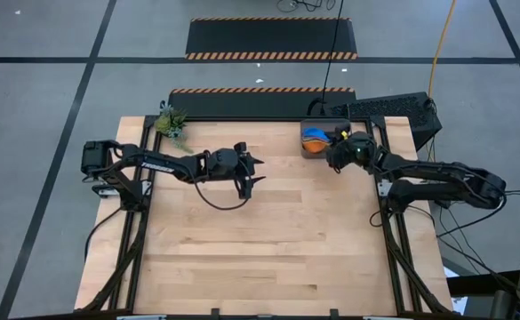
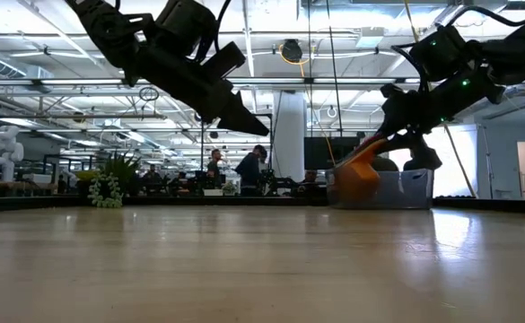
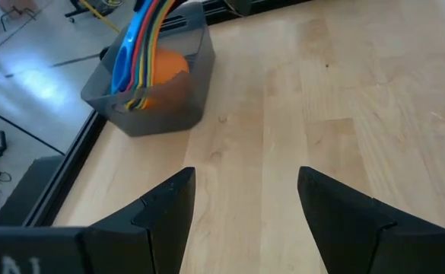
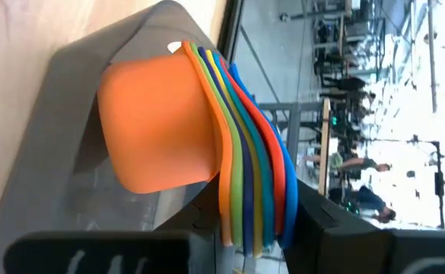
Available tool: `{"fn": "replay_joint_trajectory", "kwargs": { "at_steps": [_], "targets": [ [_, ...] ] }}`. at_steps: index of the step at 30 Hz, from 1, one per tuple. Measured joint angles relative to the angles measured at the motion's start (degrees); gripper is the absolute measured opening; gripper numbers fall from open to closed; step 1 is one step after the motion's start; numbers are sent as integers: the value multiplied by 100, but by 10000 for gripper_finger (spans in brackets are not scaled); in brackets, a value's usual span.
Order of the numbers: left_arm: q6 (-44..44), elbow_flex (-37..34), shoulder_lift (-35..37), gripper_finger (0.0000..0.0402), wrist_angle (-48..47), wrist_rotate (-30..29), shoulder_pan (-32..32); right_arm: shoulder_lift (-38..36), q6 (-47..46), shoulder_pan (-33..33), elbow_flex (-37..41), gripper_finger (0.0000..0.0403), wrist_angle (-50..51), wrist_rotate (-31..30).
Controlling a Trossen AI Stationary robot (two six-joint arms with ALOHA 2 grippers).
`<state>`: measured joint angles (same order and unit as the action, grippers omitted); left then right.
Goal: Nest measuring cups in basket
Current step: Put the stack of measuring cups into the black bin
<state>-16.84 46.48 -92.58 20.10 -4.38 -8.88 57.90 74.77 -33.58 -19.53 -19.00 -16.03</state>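
Observation:
The measuring cups (image 4: 161,122) are nested in one stack, orange outermost, with the other colours showing as stacked rims and handles. The stack lies tilted inside the dark grey basket (image 1: 306,151) near the table's far edge, handles pointing up; it shows too in the left wrist view (image 3: 157,68). My right gripper (image 1: 332,153) is at the basket's right side, shut on the stack's handles. My left gripper (image 1: 258,173) hovers open above the table's middle, well left of the basket (image 3: 169,114), touching nothing. My right gripper (image 4: 245,232) has the stacked handles (image 4: 256,221) of the nested cups between its two fingers, coming slanting down from the table's right. The cup bodies (image 2: 361,175) hang tilted below the fingers, inside the basket (image 2: 406,190). Whether they rest on its floor is hidden.
A black keyboard (image 1: 388,108) lies beyond the table's far right corner, and a small green plant (image 1: 171,123) stands at the far left corner. Bare wooden tabletop (image 1: 268,240) spreads over the middle and near side. People are in the room behind.

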Motion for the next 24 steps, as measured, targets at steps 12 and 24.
{"fn": "replay_joint_trajectory", "kwargs": {
  "at_steps": [12,24],
  "targets": [
    [0,0,0,234,7,-2,-2,269,135,-361,-13,70,-81,293],
    [-76,0,0,234,23,-3,-2,290,694,-369,-4,70,-941,286]
  ]
}}
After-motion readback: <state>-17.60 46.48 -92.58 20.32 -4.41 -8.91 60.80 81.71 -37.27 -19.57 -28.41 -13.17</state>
